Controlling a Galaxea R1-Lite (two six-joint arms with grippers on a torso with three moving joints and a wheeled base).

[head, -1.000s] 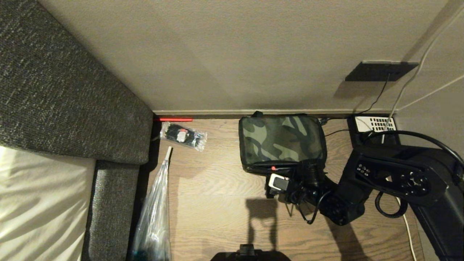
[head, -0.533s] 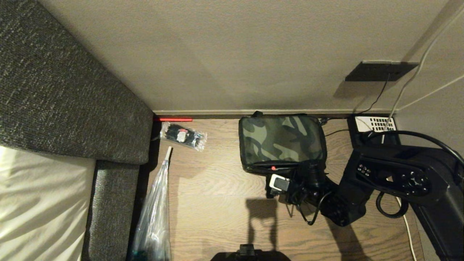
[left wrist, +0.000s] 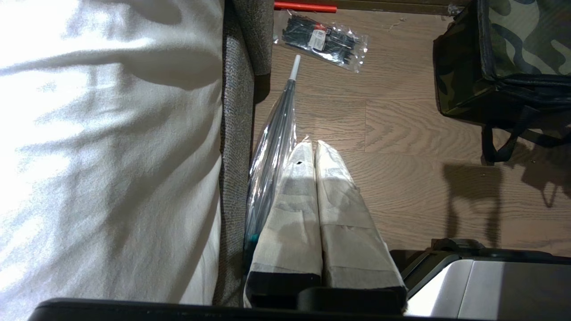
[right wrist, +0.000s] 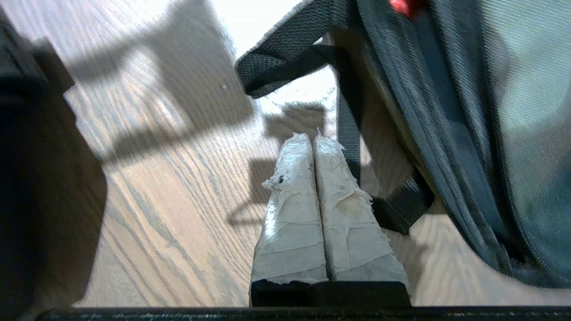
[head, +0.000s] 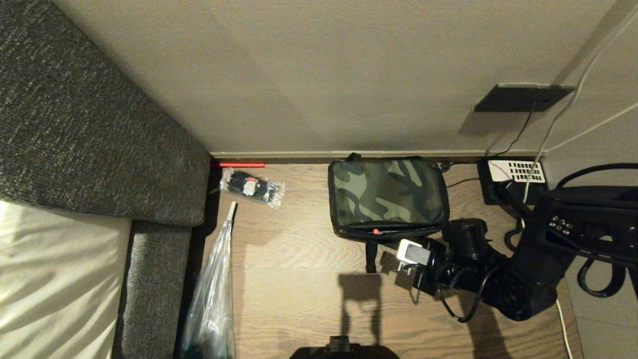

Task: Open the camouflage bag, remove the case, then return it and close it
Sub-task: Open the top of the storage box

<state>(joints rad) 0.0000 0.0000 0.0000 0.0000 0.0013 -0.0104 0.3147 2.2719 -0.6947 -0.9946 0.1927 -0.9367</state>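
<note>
Nearest the robot, the left gripper [left wrist: 316, 145] hung low over the wooden floor [head: 299, 279] beside the grey sofa [head: 99, 124], its taped fingers pressed together on nothing; it looked parked out of the work's way. A clear wrapped umbrella [head: 212, 294] lay along the sofa's edge on the left.

Further out on the right, the right gripper [right wrist: 312, 138] sat just off the near right corner of the camouflage bag [head: 386, 197], fingers fully closed and empty, tips angled down toward the floor close by a black strap [right wrist: 285, 58] that hung from the bag's near side. The right arm reached in from the right, elbow low and wrist bent toward the bag.

The bag stood against the far wall, lid down and seemingly shut, a small red tab [head: 376, 231] showing at its near edge. The case could not be seen; presumably it was inside. A clear packet [head: 252, 187] lay far left, a black telephone [head: 513, 179] far right.
</note>
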